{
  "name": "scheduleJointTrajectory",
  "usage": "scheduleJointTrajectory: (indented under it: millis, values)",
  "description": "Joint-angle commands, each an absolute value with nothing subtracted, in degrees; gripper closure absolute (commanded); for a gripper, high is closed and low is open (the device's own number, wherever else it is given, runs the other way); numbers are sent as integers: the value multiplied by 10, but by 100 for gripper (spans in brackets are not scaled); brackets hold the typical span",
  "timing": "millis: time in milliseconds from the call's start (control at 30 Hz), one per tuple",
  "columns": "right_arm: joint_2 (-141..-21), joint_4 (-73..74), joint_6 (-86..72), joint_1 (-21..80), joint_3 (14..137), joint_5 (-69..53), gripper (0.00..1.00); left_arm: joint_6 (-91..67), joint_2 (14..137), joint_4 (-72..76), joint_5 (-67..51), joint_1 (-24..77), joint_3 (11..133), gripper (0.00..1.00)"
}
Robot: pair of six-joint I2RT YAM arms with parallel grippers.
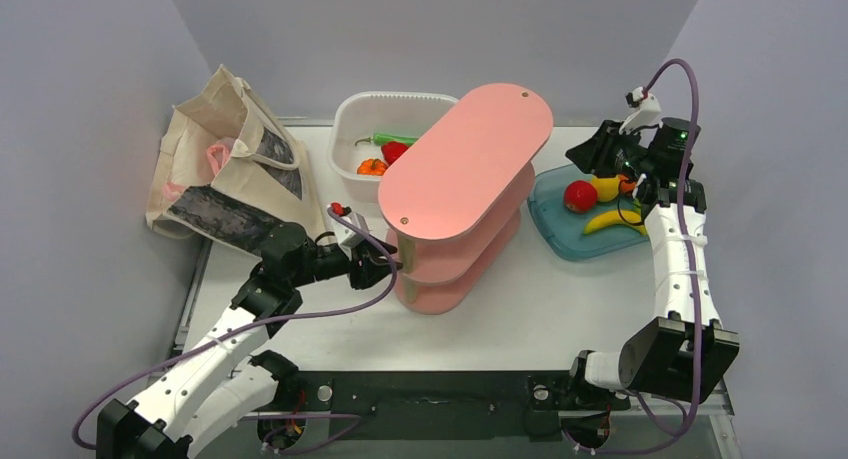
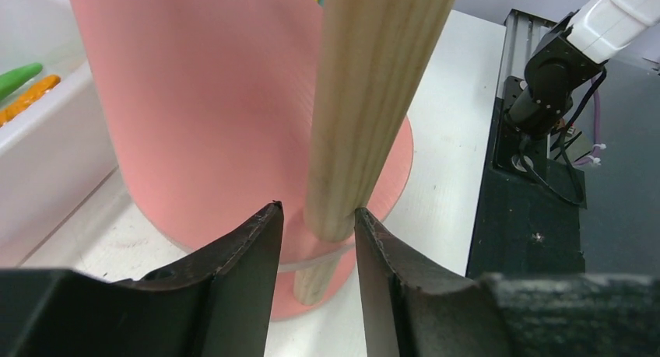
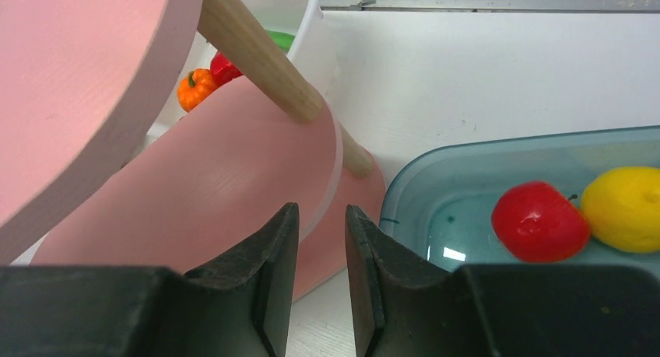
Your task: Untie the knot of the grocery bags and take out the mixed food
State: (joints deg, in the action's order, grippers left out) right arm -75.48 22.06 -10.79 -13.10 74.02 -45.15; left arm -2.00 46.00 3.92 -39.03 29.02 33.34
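Observation:
The beige canvas tote (image 1: 215, 209) with dark patterned patches lies slumped at the far left of the table. The thin pink plastic bag (image 1: 216, 157) pokes out of its mouth. The mixed food is hidden. My left gripper (image 1: 388, 269) is well to the right of the tote, at the near end of the pink shelf. In the left wrist view it (image 2: 317, 217) is open and empty, with a wooden post (image 2: 373, 100) just beyond its tips. My right gripper (image 1: 592, 154) hovers at the far right by the blue tray. In the right wrist view it (image 3: 321, 213) is slightly open and empty.
A pink three-tier shelf (image 1: 465, 164) on wooden posts stands mid-table between the arms. A white tub (image 1: 350, 119) behind it holds peppers. The blue tray (image 1: 560, 229) at the right holds an apple (image 3: 538, 221), a lemon (image 3: 626, 208) and a banana (image 1: 612, 220).

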Motion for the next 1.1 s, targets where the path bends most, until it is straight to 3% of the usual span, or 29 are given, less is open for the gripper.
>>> scheduleJointTrajectory:
  millis: [0, 233, 1067]
  values:
    - [-736, 252, -66, -136, 754, -437, 74, -34, 487, 150, -349, 313, 334, 65]
    - [-729, 266, -51, -154, 758, -428, 74, -59, 540, 207, -320, 335, 341, 76]
    - [-733, 299, -15, -203, 741, -444, 74, -204, 838, 351, -143, 378, 535, 77]
